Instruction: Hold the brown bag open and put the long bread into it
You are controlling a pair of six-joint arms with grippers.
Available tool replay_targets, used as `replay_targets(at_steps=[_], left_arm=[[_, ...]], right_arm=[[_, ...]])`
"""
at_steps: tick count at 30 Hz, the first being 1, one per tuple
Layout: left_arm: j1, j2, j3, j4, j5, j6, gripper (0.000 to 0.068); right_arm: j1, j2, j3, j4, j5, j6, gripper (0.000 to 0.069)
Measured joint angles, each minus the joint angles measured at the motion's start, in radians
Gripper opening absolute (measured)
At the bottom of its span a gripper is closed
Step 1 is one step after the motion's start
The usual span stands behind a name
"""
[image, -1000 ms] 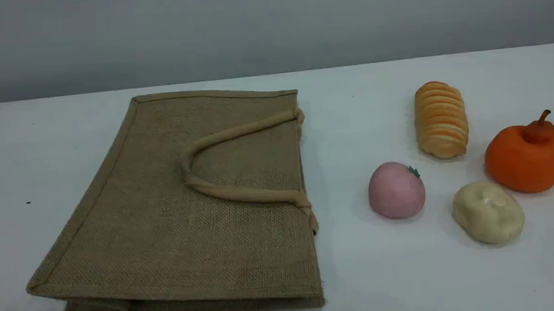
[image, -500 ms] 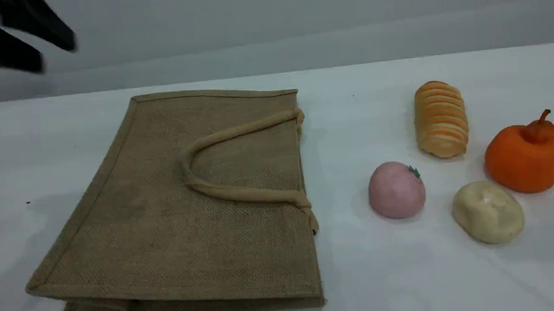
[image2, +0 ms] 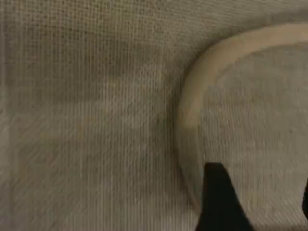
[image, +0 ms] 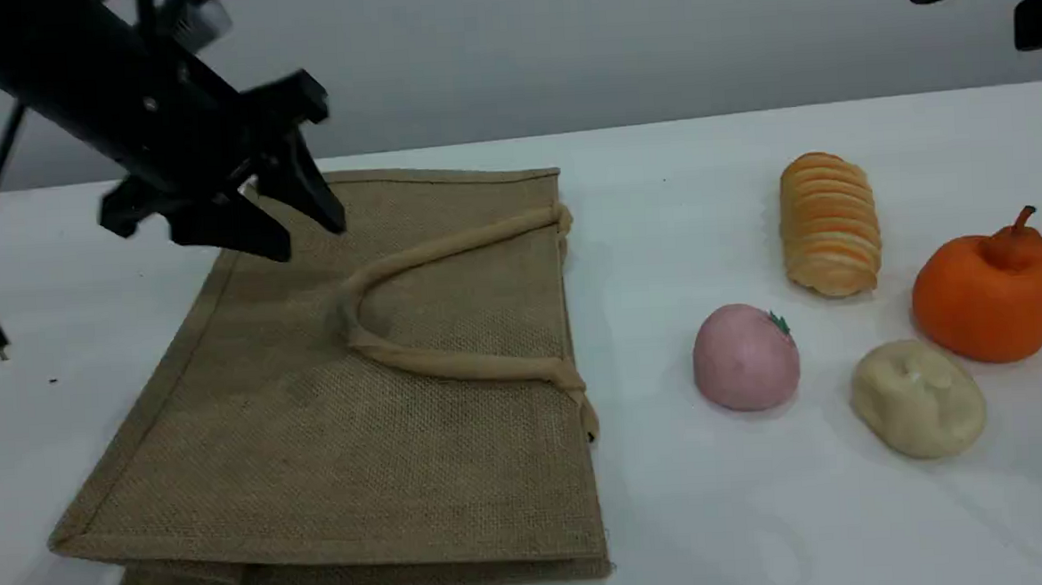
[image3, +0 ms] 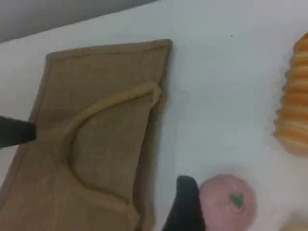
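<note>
**Q:** Stock check. What's where, and why?

**A:** Item 1, my L gripper (image: 307,235): fingers apart, nothing btwn them. It hangs above the far corner of the brown bag (image: 358,408), not touching the cloth. Tips point down twd the bend of the top handle (image: 435,361), which sits just ahead of and below them. I reckon that loop is my way to lift the upper wall.

**Q:** Bag condition?

**A:** Item 2: flat on the table (image: 675,516), mouth shut, handle ends on the edge facing away from L gripper, twd the food. So the opening already faces the loaf, giving a short carry.

**Q:** R side?

**A:** Item 3, my R gripper (image: 970,6): fingers wide, holding nothing, high up. Item 4, long bread (image: 829,223): well below it on the table, untouched, lying lengthwise away from me. Needs a pinch across the narrow width, IMO.

**Q:** Clutter?

**A:** Item 5, pink ball (image: 745,356): btwn bread and bag mouth, nearer my side. Item 6, cream bun (image: 917,398) and item 7, orange pear (image: 985,290): near the bread, apart from it. Risk is clipping the ball on the way in.

**Q:** Progress?

**A:** Early. Bag not yet opened, bread not yet picked.
</note>
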Motion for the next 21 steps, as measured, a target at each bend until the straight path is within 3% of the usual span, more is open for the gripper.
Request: replay_targets(at_steps=[7,16,21], left_arm=[[-0.006,0.116,-0.094,0.015,0.045,-0.013,0.037],[-0.011,0.137,-0.097,0.183,0.059,-0.116,0.037],[-0.031,0.174,-0.097,0.177,0.038,-0.116,0.037]], right_arm=[[0.0,-0.001,0.001,0.019,0.005,-0.01,0.0512],[0.0,-0.001,0.001,0.019,0.005,-0.011,0.0512],[0.0,-0.001,0.001,0.019,0.005,-0.011,0.0512]])
